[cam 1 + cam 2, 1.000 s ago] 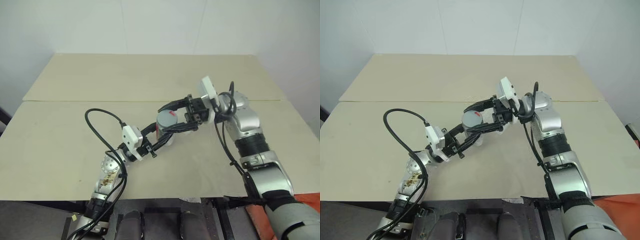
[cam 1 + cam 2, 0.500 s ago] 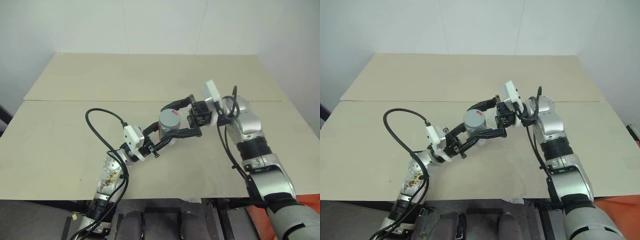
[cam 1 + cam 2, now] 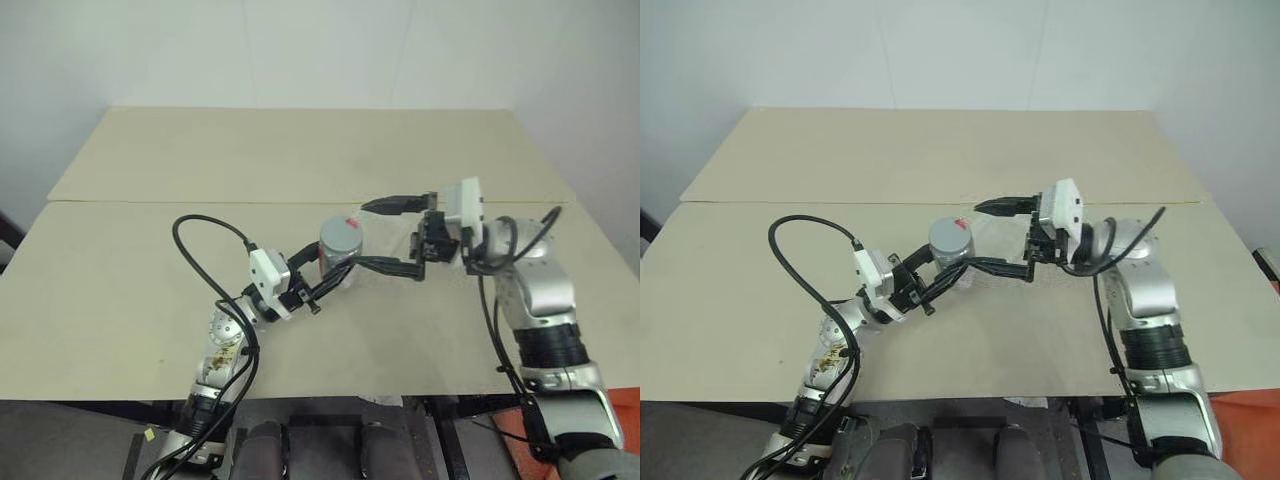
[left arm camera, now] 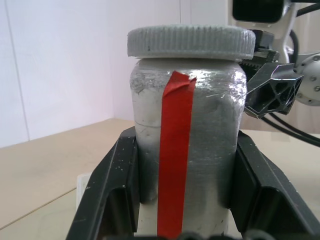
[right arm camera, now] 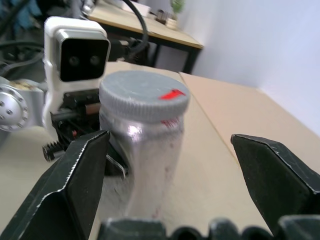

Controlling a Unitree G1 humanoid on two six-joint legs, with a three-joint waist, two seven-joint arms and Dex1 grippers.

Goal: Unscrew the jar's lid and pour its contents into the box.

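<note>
Since a second ago the right pincer (image 3: pixel 392 236) has let go of the lid (image 3: pixel 341 236) and drawn back toward the robot's right, so its two black fingers now stand wide apart with open air between them, one finger reaching over the far side of the jar (image 3: pixel 339 252) and the other running just in front of it, neither touching. The left pincer (image 3: pixel 333 274) has not moved: it stays clamped tight on the lower body of the jar, holding it upright above the worktop (image 3: pixel 300 160), roughly in the middle of the scene. From the left wrist view the jar (image 4: pixel 186 145) sits squarely between the two dark fingers (image 4: pixel 111 195), its silvery wrapped wall crossed by a red vertical stripe (image 4: pixel 173 155), and the ribbed grey lid (image 4: pixel 190 42) is still seated on top. From the right wrist view the lid (image 5: pixel 144 93) carries a small red mark on its upper face, and the jar stands clear between the spread black fingers (image 5: pixel 65 182). The pale worktop lies bare around both arms except for a clear box beneath the right pincer.
</note>
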